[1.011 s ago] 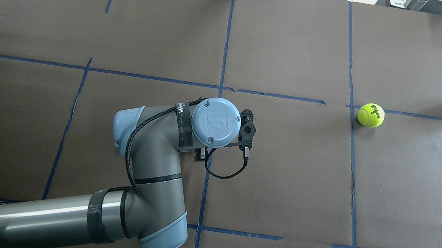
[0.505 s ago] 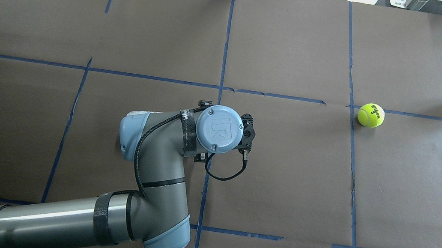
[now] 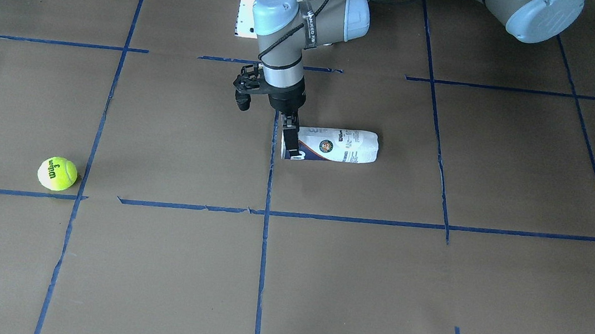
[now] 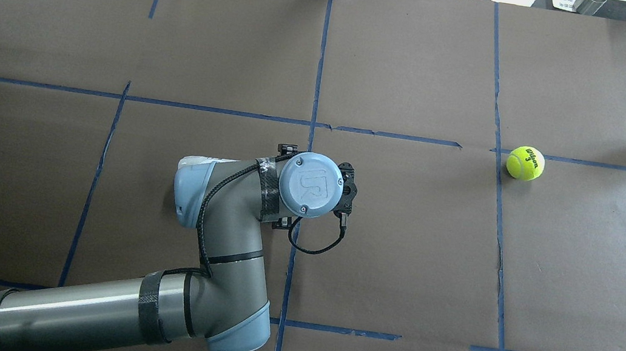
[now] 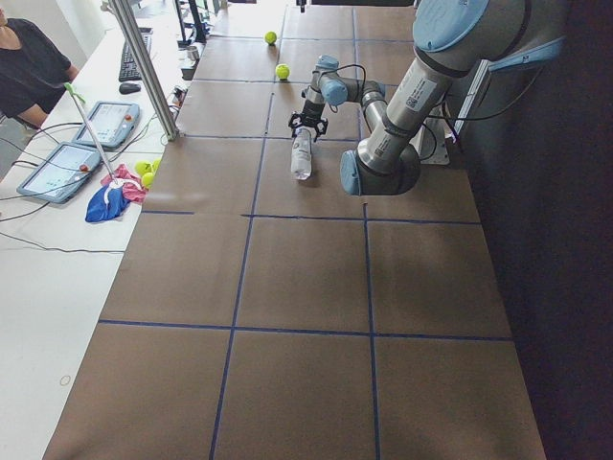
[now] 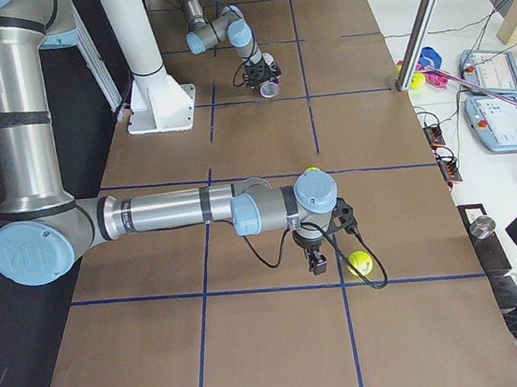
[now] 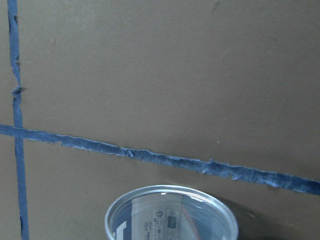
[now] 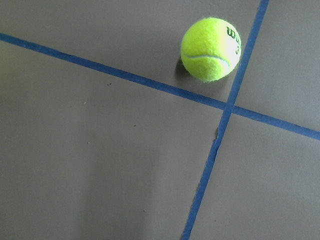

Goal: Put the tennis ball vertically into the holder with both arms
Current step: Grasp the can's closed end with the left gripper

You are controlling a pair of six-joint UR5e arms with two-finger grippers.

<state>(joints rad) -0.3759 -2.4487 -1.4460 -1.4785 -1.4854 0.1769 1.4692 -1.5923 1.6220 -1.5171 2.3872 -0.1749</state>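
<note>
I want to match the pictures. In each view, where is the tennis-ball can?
Front-facing: the holder lies on its side, centre.
Overhead: hidden under the left arm.
Exterior left: holder at upper middle.
Exterior right: holder near the top.
Left wrist: holder rim at the bottom edge.
Right wrist: not in it.
Landmark: the blue tape line beside its open end.

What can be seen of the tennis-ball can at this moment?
The holder is a clear plastic cylinder with a white and navy Wilson label, a round emblem and a metal rim around its open mouth. It lies on its side on the brown paper, mouth toward the robot's right; no ball shows inside. A finger of the left gripper stands at the mouth end, but whether it grips the rim cannot be told. The tennis ball lies well apart from it.
</note>
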